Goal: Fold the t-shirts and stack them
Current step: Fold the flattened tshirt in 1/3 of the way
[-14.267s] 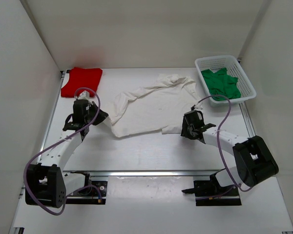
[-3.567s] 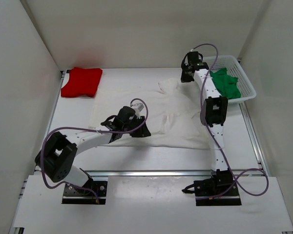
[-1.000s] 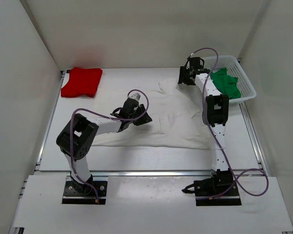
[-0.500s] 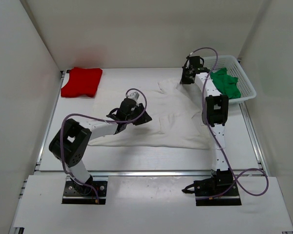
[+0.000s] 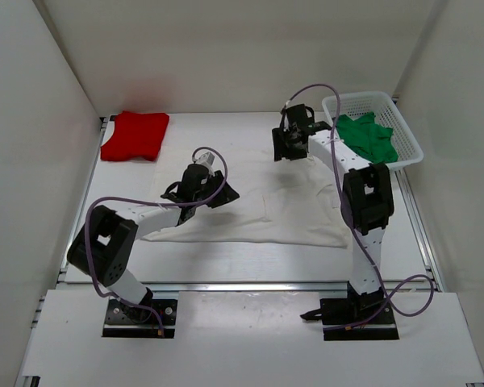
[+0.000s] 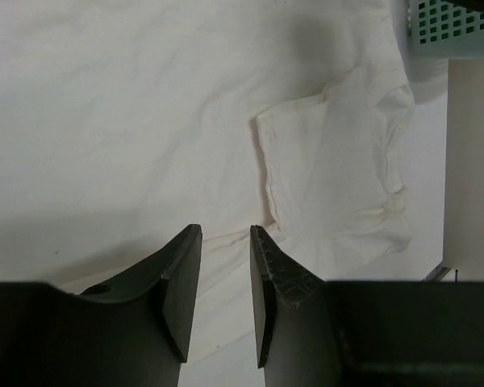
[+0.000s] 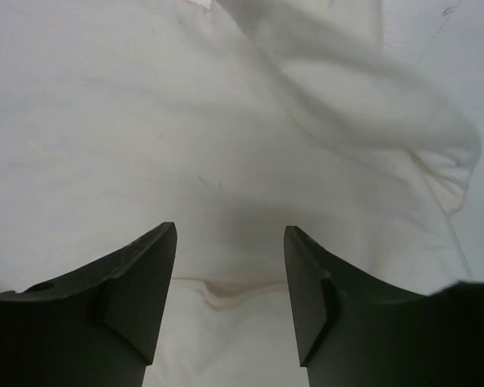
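While white t-shirt (image 5: 290,210) lies beneath, left tool (image 6: 223,242) barely open, right tool (image 7: 230,242) wide, both empty.

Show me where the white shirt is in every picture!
Top: white shirt spread across the middle.
Left wrist: white shirt fills most of the picture.
Right wrist: white shirt fills nearly all.
Landmark: basket at top right in top and left wrist views only.
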